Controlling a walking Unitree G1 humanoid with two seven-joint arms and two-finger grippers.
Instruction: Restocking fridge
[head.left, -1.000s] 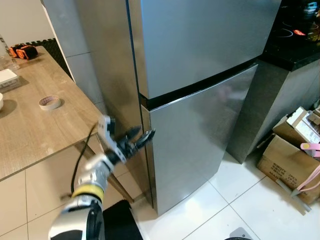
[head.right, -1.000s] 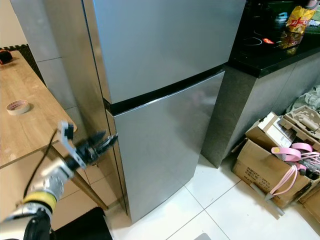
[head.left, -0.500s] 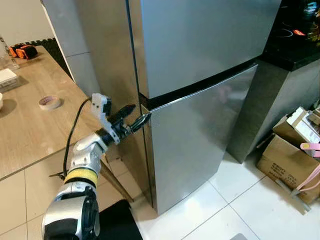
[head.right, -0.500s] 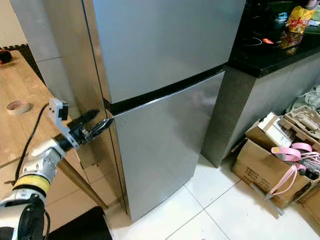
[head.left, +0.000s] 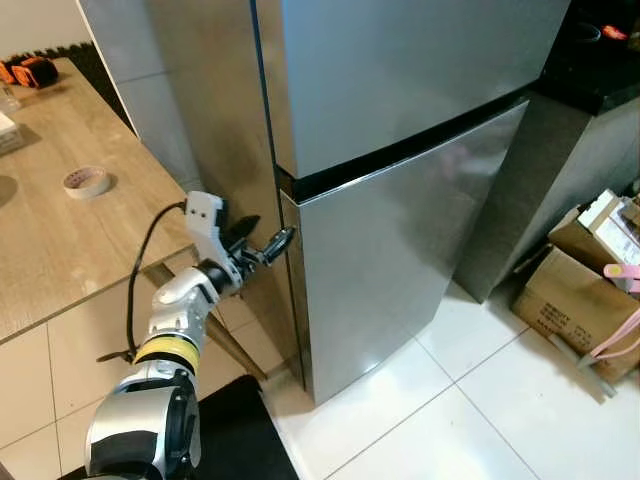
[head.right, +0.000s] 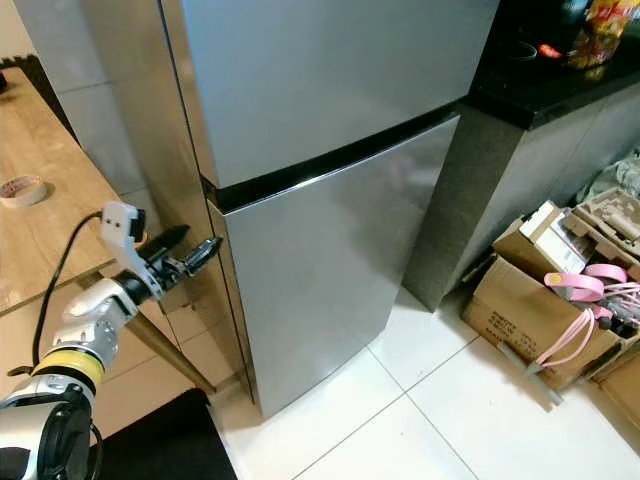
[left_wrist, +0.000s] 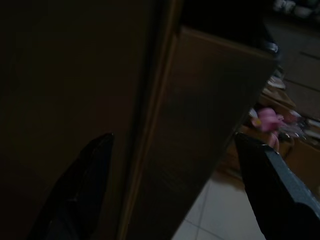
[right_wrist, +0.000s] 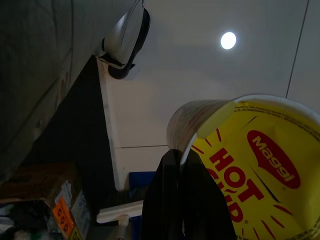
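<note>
Raised since a second ago, left gripper (head.left: 262, 237), fingers spread, meets the edge of one fridge (head.left: 400, 110), apparently touching the lower door (head.left: 400, 270). Right gripper (right_wrist: 182, 200) pinches one yellow noodle cup (right_wrist: 250, 165); one tape roll (head.left: 87, 181) lies on the table (head.left: 60, 260).

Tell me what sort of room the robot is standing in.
Most likely a home kitchen: a tall steel fridge stands beside a dark counter, with a wooden table alongside. The left claw reaches for the fridge door's edge.
</note>
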